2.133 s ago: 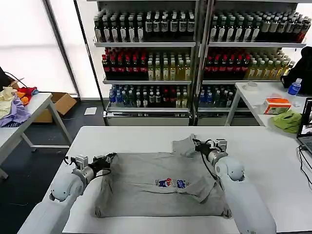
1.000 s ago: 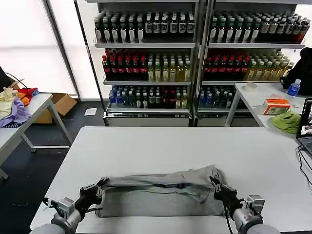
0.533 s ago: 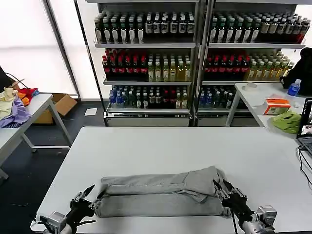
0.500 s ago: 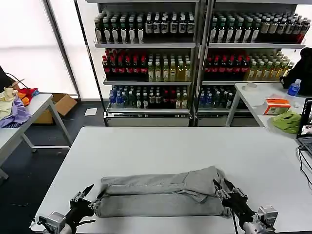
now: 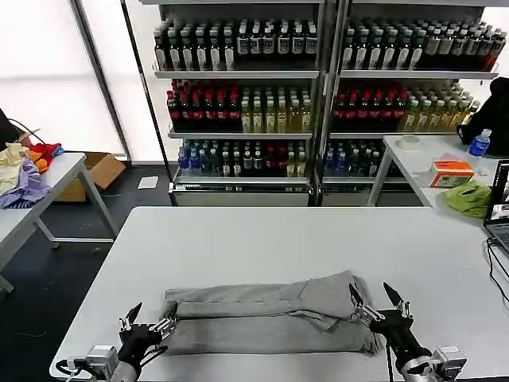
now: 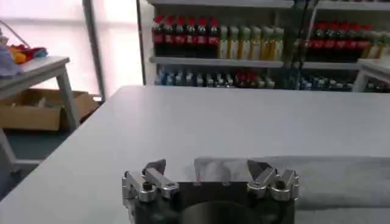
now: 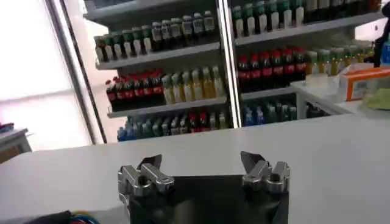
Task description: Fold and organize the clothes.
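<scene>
Head cam looked down from above at the counter (image 5: 262, 239), drink shelves (image 5: 318, 87) behind. Both wrist cams sat low over the counter, facing the same shelves.

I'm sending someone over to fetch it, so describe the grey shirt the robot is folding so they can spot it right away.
Start at the big white table in front of the drink shelves. Along its near edge, between the open left gripper and open right gripper, lies the grey shirt. It is folded into a long, narrow band, and it is the one garment on this table.
</scene>
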`<control>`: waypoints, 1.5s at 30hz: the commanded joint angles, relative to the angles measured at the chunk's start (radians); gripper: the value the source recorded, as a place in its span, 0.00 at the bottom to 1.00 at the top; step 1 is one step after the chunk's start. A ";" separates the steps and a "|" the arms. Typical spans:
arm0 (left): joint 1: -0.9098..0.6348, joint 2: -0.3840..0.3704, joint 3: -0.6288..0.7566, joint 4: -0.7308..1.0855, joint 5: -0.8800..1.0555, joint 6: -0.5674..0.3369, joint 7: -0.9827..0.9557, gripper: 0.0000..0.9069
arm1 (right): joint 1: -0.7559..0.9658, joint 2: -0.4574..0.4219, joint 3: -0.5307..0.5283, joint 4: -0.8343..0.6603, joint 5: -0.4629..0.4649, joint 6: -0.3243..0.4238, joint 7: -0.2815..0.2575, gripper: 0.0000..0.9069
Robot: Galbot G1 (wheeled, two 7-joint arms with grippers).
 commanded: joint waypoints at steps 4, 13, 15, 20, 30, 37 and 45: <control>-0.095 -0.053 0.118 0.153 -0.044 0.037 -0.152 0.58 | -0.005 0.002 0.006 -0.009 0.001 0.039 -0.004 1.00; -0.082 -0.095 0.143 0.172 -0.007 0.067 -0.160 0.01 | 0.008 0.000 0.006 -0.018 0.005 0.036 -0.007 1.00; -0.072 -0.107 0.146 0.159 0.004 0.056 -0.162 0.01 | 0.013 -0.001 0.009 -0.021 0.009 0.035 -0.007 1.00; -0.065 -0.127 0.163 0.163 0.056 -0.008 -0.161 0.00 | 0.022 -0.001 0.008 -0.028 0.020 0.031 -0.006 1.00; -0.064 -0.086 0.024 0.098 0.049 -0.044 -0.116 0.00 | 0.034 -0.007 0.007 -0.041 0.032 0.028 -0.008 1.00; -0.074 0.159 -0.381 0.118 -0.046 -0.024 0.094 0.00 | 0.044 -0.021 0.012 -0.050 0.041 0.024 -0.007 1.00; -0.081 0.370 -0.576 0.161 -0.207 0.023 0.171 0.00 | 0.052 -0.015 -0.002 -0.054 0.038 0.021 -0.005 1.00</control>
